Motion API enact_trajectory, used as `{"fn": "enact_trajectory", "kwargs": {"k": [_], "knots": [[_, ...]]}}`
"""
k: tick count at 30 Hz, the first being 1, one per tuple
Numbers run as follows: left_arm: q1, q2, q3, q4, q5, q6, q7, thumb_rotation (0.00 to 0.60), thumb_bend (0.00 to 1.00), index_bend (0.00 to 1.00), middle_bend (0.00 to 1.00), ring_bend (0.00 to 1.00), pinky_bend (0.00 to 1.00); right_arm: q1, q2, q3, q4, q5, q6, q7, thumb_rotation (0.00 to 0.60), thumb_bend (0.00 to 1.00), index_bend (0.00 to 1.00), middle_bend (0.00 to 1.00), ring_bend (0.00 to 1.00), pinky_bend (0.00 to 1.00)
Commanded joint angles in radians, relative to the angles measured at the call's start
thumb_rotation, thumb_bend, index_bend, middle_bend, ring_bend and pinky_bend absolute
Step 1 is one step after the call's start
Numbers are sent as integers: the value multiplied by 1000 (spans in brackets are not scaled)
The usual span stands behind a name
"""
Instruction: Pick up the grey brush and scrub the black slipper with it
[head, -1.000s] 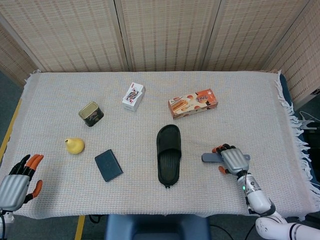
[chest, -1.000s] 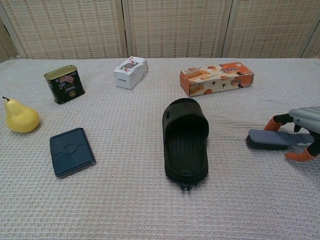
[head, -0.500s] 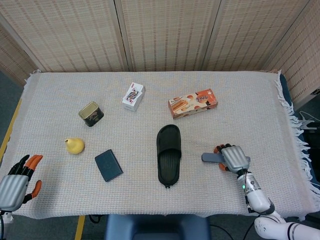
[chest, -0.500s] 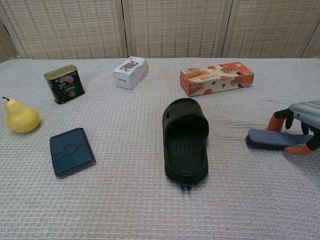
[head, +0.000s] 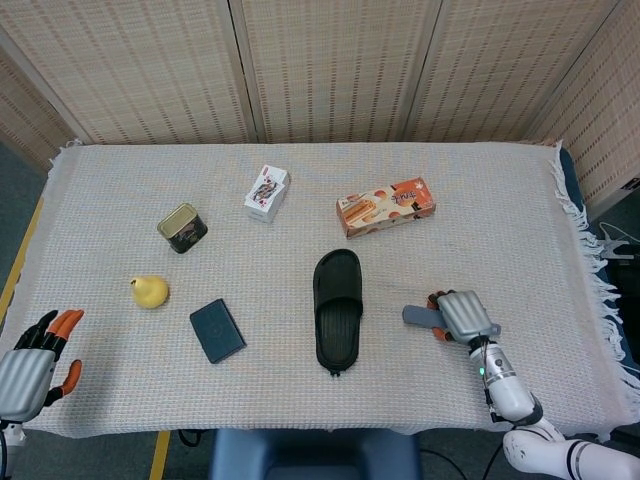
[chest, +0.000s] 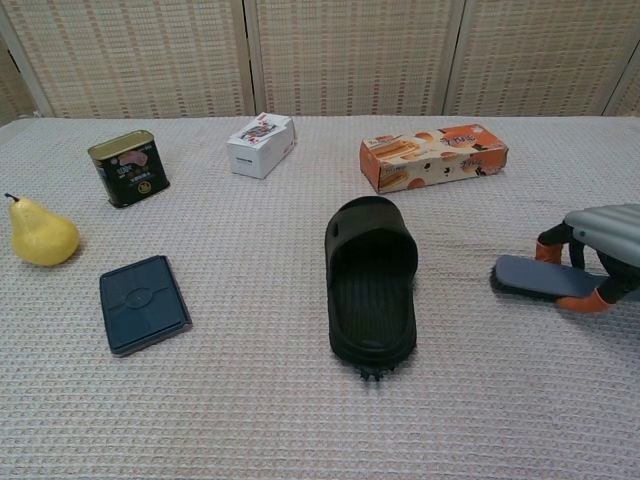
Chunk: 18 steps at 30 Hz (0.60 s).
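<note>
right hand (chest: 600, 240) closed further on grey brush (chest: 530, 278) | black slipper (chest: 371, 290) unmoved

Head cam high, top-down; chest cam low, nearer; same table (head: 500, 190).

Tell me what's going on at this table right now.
The robot's right hand is closing its fingers around the grey brush, which lies on the cloth right of the black slipper. The slipper sits untouched mid-table. The left hand hangs open at the table's near left corner, holding nothing.
</note>
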Motion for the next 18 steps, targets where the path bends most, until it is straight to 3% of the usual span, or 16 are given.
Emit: {"fn": "enact_trajectory", "kwargs": {"k": [1,5,12,18], "knots": [[2,1,0,0,3,4,0,600,487,67,96,49,183,2,-3,-4,6,-9,4,8,600,310,581,498,485,644],[3,1,0,0,3,5,0,600,488,67,96,49,183,3,-2,-3,8,-20,7,33,600,348,653,547,528,707],[4,1,0,-1,4,7,4,600,489,71,96,53,184,17,9,11,14,-14,-28,104,600,370,688,572,551,716],[7,1,0,-2,4,11,7,600,487,74,96,54,183,35,54,47,-18,23,-113,263,600,372,691,573,552,717]]}}
